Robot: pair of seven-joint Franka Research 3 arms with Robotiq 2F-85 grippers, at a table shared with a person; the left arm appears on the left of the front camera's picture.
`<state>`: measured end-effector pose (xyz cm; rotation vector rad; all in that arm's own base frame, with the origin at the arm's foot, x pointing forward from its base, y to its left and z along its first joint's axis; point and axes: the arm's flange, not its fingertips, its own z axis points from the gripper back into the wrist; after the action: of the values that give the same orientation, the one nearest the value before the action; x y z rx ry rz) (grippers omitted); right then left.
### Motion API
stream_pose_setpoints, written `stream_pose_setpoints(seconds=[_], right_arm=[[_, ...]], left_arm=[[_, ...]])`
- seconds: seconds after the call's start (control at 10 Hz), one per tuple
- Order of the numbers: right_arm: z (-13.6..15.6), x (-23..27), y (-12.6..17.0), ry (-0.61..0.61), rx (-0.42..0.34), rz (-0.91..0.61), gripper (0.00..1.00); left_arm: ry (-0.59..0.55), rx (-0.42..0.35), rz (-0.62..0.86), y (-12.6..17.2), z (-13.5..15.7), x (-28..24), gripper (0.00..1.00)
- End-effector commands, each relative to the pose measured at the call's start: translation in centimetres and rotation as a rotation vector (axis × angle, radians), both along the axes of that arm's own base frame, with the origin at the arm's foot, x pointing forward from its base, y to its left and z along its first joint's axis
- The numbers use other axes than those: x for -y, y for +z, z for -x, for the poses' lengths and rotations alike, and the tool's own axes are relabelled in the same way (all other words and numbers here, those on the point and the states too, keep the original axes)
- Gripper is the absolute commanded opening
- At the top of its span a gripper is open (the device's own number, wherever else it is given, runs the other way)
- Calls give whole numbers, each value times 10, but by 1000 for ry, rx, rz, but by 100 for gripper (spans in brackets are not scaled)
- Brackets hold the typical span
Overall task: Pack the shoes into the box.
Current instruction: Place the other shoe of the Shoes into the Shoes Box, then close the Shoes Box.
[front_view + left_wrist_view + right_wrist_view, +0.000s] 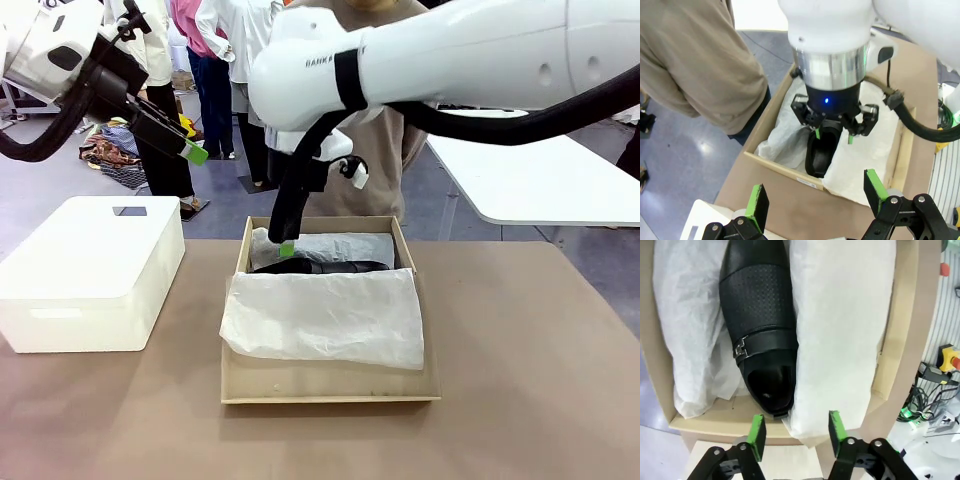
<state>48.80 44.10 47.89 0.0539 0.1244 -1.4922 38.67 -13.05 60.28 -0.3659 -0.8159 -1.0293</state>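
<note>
sitting at the far left of the table is a white plastic bin, lid on, taking no part. above and behind it the left claw is hanging high in the air, its green pads standing wide apart with nothing between them. moving rightward, the right claw is reaching down over the far left corner of the box; from its own wrist its fingers are standing apart and gripping nothing, with the heel of one shoe lying just ahead of the pads. that shoe is lying flat across the middle of the box, bedded in white tissue paper, buckle strap showing. the tissue is folding over the near half of the box, so whether the other shoe is lying under it i cannot tell. as a judgement, the glossy leather is looking slick and easy to scuff, the sole and heel stiff, the weight moderate; the heel rim by the opening is offering the firmest hold, while the polished toe is best left alone. the tissue is looking flimsy and apt to snag on a pad.
</note>
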Motion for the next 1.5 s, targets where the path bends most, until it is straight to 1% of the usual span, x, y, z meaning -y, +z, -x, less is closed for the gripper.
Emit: stream_pose_setpoints(seconds=[0.0, 0.3, 0.5, 0.6, 1.1, 1.2, 1.4], right_arm=[[5, 6, 14, -5, 2, 18, 100], [10, 9, 22, 17, -3, 4, 100], [17, 11, 24, 19, 50, 3, 100], [8, 5, 22, 9, 10, 6, 100], [7, 4, 20, 12, 12, 9, 100], [16, 15, 31, 113, 78, 53, 100], [27, 44, 41, 328, 129, 179, 100]], left_arm=[[-23, 10, 14, -3, 0, -2, 100], [-23, 10, 14, -3, 0, -2, 100], [-23, 10, 14, -3, 0, -2, 100], [-23, 10, 14, -3, 0, -2, 100], [-23, 10, 14, -3, 0, -2, 100], [-23, 10, 14, -3, 0, -2, 100], [-23, 10, 14, -3, 0, -2, 100]])
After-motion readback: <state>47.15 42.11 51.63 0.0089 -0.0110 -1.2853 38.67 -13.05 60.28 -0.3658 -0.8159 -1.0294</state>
